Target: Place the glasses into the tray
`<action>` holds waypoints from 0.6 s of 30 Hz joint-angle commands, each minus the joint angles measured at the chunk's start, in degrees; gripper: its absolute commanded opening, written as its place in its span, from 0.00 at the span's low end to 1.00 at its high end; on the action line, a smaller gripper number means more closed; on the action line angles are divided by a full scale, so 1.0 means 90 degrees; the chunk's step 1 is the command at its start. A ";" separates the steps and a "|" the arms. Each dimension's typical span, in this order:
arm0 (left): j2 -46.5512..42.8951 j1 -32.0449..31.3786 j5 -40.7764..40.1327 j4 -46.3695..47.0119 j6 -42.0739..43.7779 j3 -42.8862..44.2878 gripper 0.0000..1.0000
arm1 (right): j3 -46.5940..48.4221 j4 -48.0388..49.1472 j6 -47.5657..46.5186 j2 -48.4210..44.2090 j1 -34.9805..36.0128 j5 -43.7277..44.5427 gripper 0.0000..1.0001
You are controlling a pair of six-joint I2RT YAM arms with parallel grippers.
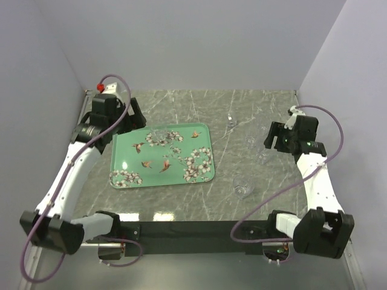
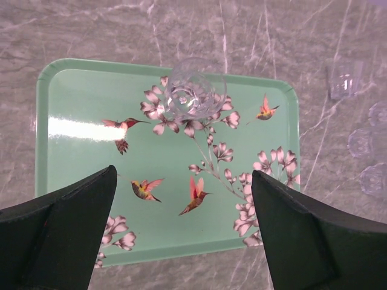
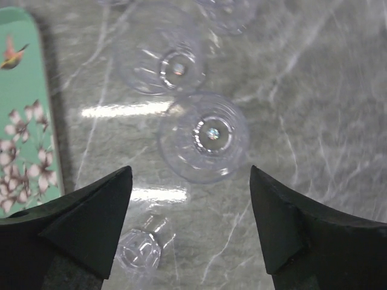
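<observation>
The left pincer (image 2: pixel 184 175) gapes wide above the tray (image 2: pixel 78 96), a glass (image 2: pixel 195 90) standing beyond its tips, while the right pincer (image 3: pixel 190 172), also spread, hovers over a second glass (image 3: pixel 204 138) on the desk (image 3: pixel 314 90).

A lab test booth: plain lilac walls (image 1: pixel 193 42) closely box a grey marble-patterned table (image 1: pixel 199 104).

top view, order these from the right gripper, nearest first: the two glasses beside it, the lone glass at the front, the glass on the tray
1. Tie: the glass at the fingertips and the glass just nearer the bases, both beside the right gripper.
2. The front glass, right of the tray.
3. The glass on the tray, at its far edge, leftward.
</observation>
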 commanded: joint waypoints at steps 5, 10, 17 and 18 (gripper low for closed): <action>-0.1187 0.0008 -0.0318 0.0747 -0.0207 -0.0808 0.99 | 0.0291 -0.0102 0.0776 0.0658 -0.0550 0.0006 0.73; -0.1412 0.0008 -0.0250 0.0816 -0.0256 -0.1073 1.00 | 0.0389 -0.0015 0.0932 0.1234 -0.0609 -0.0063 0.64; -0.1598 0.0008 -0.0152 0.0864 -0.0393 -0.1210 0.99 | 0.0399 0.0249 0.1050 0.1839 -0.0629 0.0103 0.54; -0.1627 0.0008 -0.0152 0.0884 -0.0402 -0.1229 0.99 | 0.0398 0.0288 0.1050 0.1889 -0.0619 0.0142 0.53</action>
